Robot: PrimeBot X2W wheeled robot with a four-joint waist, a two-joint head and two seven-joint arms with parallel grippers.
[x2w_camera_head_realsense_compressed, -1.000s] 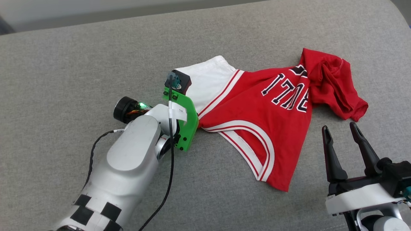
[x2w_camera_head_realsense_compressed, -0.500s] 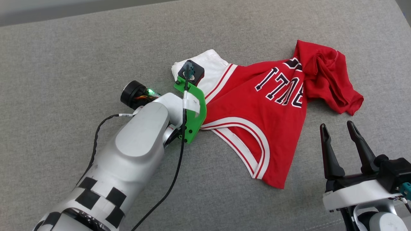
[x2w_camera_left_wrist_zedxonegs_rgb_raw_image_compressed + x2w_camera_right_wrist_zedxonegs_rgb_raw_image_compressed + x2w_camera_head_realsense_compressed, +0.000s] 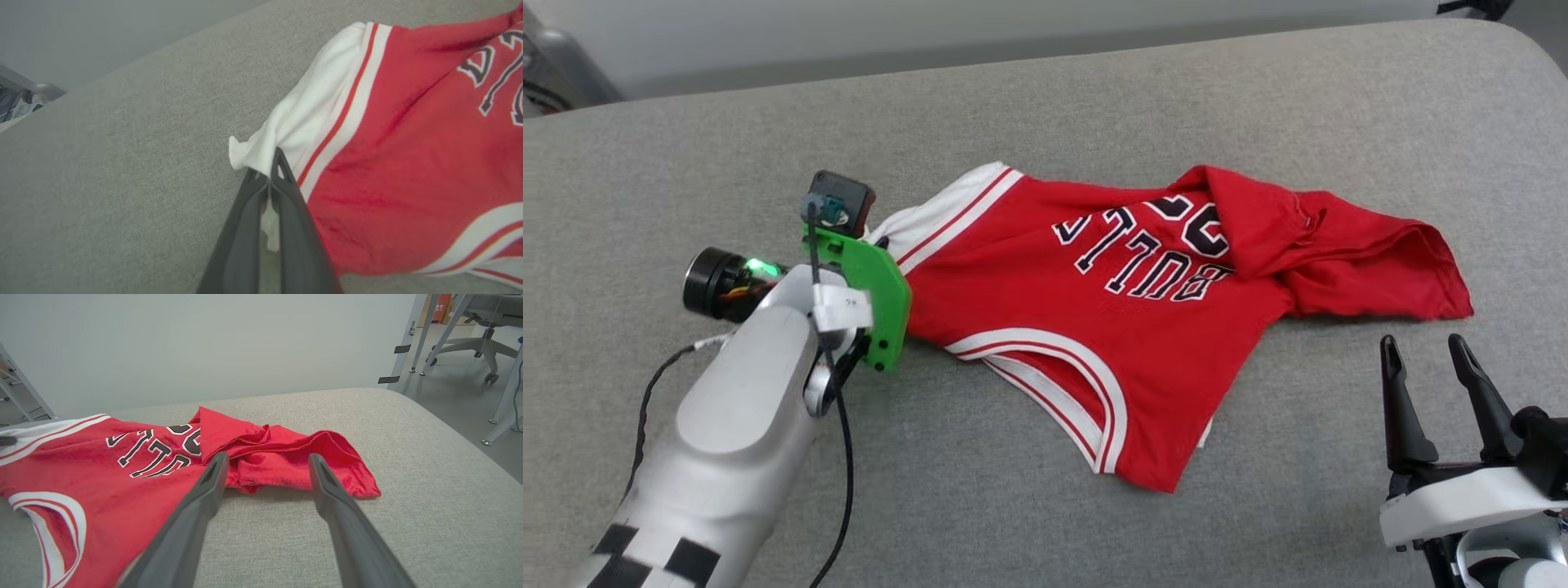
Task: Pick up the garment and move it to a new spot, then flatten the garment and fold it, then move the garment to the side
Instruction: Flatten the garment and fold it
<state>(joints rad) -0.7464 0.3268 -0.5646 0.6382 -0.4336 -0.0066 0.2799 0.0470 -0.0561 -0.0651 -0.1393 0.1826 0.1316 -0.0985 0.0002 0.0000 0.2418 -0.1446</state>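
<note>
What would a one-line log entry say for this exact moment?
garment: rumpled on grey cushion | left gripper: shut on white sleeve | right gripper: open, clear of garment

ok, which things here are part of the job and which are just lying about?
In the job:
red jersey-style garment with black lettering
left gripper, shut on the garment's white sleeve
right gripper, open, clear of the cloth
grey fabric cushion under it all

Lying about:
grey office chair
orange-brown cardboard box
</note>
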